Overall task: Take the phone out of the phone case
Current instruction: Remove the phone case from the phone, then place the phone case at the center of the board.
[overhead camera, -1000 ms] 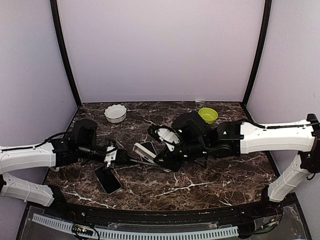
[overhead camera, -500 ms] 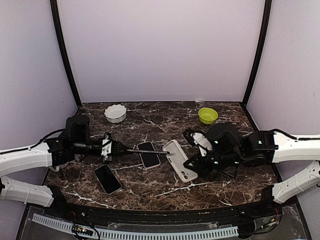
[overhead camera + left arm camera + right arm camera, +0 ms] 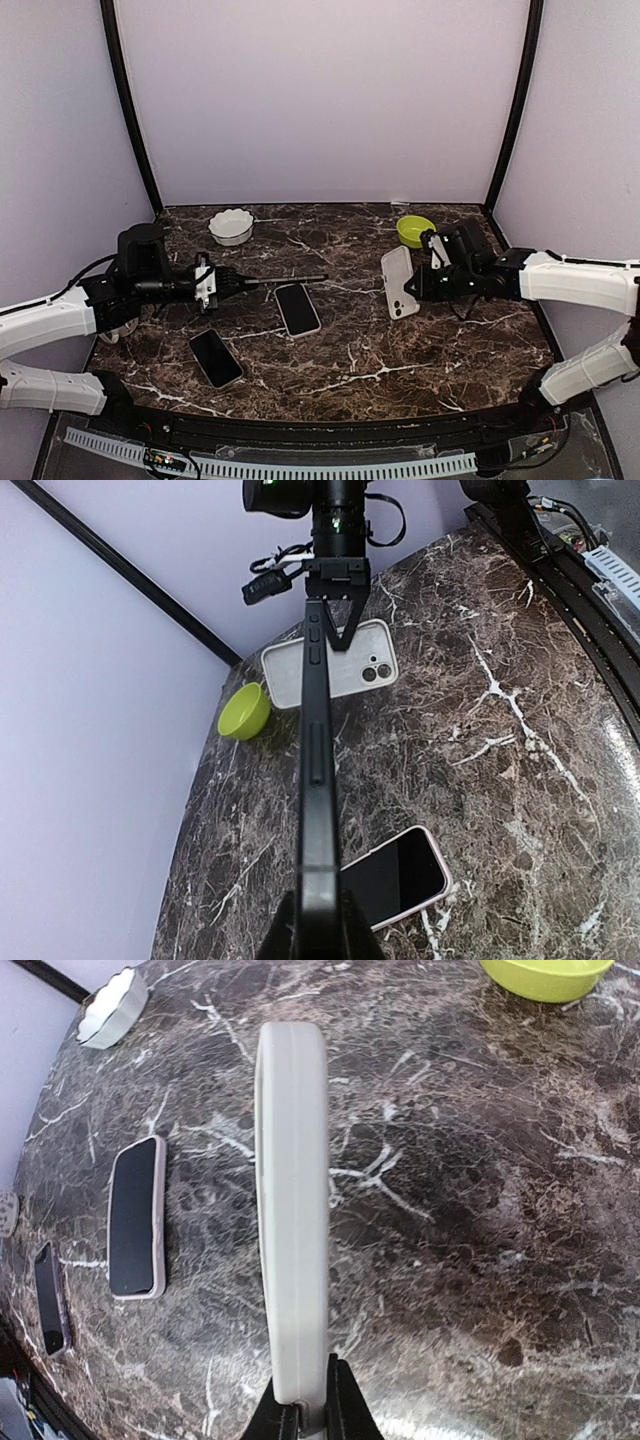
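Note:
My left gripper (image 3: 222, 284) is shut on the near end of a black phone (image 3: 285, 280), which it holds edge-on above the table, pointing right. In the left wrist view the phone (image 3: 318, 780) runs straight out from the gripper (image 3: 320, 930), side buttons showing. My right gripper (image 3: 428, 281) is shut on the edge of a white phone case (image 3: 400, 283), empty and upright, with its camera cutout showing (image 3: 335, 665). The right wrist view shows the case (image 3: 292, 1210) edge-on above the gripper (image 3: 305, 1422). Phone and case are well apart.
A phone in a pale pink case (image 3: 298, 309) lies screen-up mid-table, and a second dark phone (image 3: 216, 357) lies near the front left. A white scalloped bowl (image 3: 231, 226) and a green bowl (image 3: 415, 231) stand at the back. Smooth pale walls stand at the back and sides of the table.
The right arm has drawn back to the right with the white case and raised it upright. The left arm has pulled back left with the black phone. The two grippers were together a second ago.

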Controlling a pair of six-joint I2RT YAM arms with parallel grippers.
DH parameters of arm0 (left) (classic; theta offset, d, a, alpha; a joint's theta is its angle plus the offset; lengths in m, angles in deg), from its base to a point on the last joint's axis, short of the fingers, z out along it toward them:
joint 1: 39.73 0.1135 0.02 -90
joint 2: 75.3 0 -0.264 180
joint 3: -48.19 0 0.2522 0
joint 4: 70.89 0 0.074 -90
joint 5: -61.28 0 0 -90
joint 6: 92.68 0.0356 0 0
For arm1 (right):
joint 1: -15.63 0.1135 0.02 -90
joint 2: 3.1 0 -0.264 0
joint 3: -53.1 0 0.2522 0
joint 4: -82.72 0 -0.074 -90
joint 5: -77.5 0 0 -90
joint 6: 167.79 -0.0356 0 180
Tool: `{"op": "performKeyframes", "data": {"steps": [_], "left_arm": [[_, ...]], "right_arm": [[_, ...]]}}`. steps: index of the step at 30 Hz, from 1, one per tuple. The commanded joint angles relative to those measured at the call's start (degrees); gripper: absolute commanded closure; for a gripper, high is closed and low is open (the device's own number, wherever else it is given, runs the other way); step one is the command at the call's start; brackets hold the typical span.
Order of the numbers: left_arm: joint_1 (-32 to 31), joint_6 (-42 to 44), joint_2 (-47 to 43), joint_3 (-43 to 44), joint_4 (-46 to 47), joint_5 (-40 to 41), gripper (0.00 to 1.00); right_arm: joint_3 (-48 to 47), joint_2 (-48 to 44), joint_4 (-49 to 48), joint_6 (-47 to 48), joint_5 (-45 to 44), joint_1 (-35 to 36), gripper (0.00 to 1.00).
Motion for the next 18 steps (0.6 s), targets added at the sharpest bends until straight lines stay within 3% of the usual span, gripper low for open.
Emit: {"op": "performKeyframes", "data": {"steps": [1, 11, 12, 15, 18], "left_arm": [[0.2, -1.0, -1.9, -0.2, 3.4, 0.2, 1.00], [0.2, -1.1, -3.0, -0.9, 3.4, 0.3, 1.00], [0.2, -1.2, -3.0, -0.9, 3.4, 0.1, 1.00], [0.2, -1.3, -3.0, -1.0, 3.3, -0.1, 1.00], [0.3, -1.3, -3.1, -1.0, 3.0, 0.0, 1.00]], "right_arm": [[-4.3, 7.6, -7.3, 3.8, 12.5, -6.0, 1.00], [-17.3, 22.7, -8.3, 5.0, 19.9, -9.9, 1.00], [-17.9, 23.6, -8.4, 4.8, 20.0, -10.3, 0.93], [-18.3, 25.4, -5.5, 4.4, 18.5, -13.0, 0.48], [-14.2, 22.3, -2.1, 6.0, 13.1, -15.8, 0.29]]}}
